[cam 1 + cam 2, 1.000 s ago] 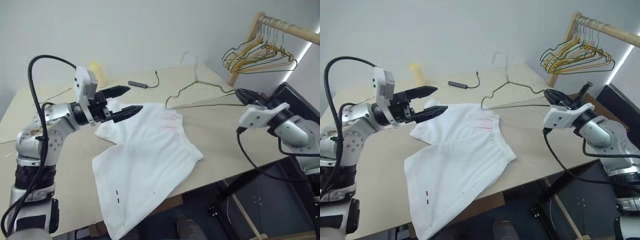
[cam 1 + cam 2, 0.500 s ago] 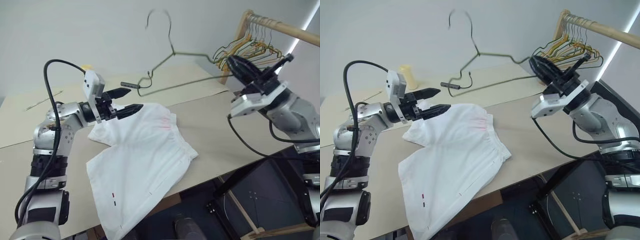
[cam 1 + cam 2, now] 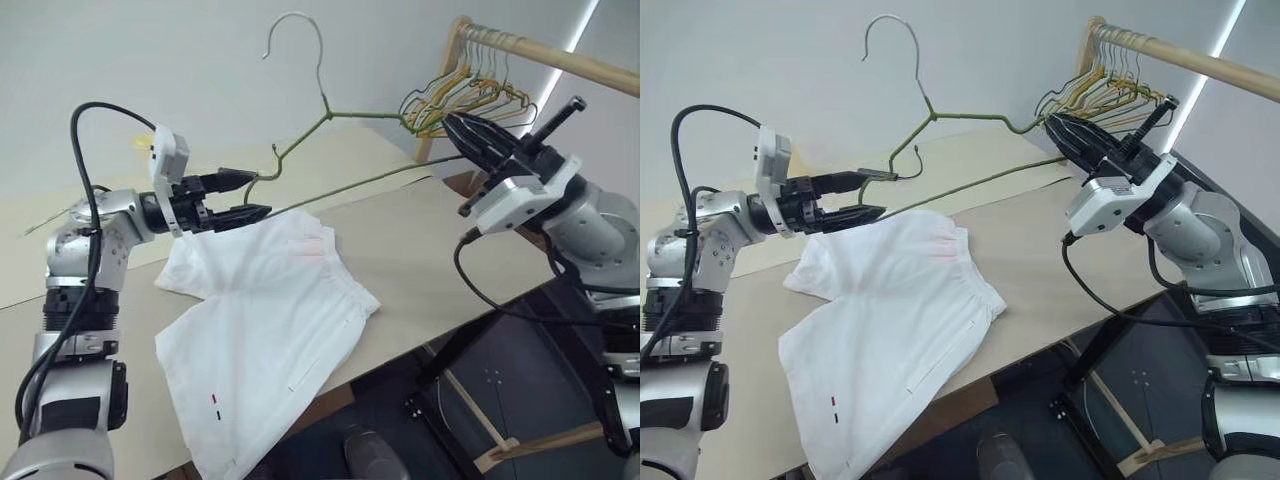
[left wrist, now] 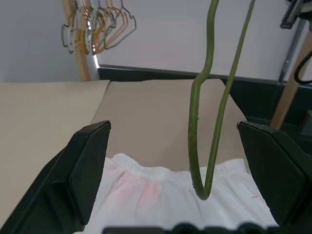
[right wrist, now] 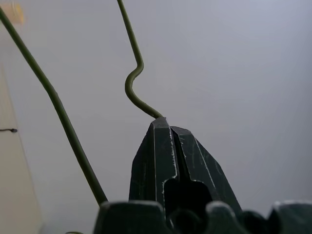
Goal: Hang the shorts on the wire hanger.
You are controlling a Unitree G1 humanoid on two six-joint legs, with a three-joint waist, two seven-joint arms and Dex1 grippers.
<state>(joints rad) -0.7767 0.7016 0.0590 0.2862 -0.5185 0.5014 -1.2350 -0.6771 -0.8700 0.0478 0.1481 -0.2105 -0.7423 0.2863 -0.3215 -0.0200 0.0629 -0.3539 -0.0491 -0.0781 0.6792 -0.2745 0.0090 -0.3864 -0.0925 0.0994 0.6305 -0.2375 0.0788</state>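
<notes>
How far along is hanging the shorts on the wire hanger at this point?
Done: the right gripper is shut on one end of the wire hanger and holds it in the air above the table. In hand: the left gripper, jaws open, sits at the hanger's other end, just over the shorts. Left: the shorts lie flat on the table, partly over its front edge, ungripped and not yet on the hanger.

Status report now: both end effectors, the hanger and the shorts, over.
Right end effector shut on wire hanger, held above table. Left end effector open at hanger's far corner, above shorts. Shorts flat on table, not hung. Nothing in the way.
</notes>
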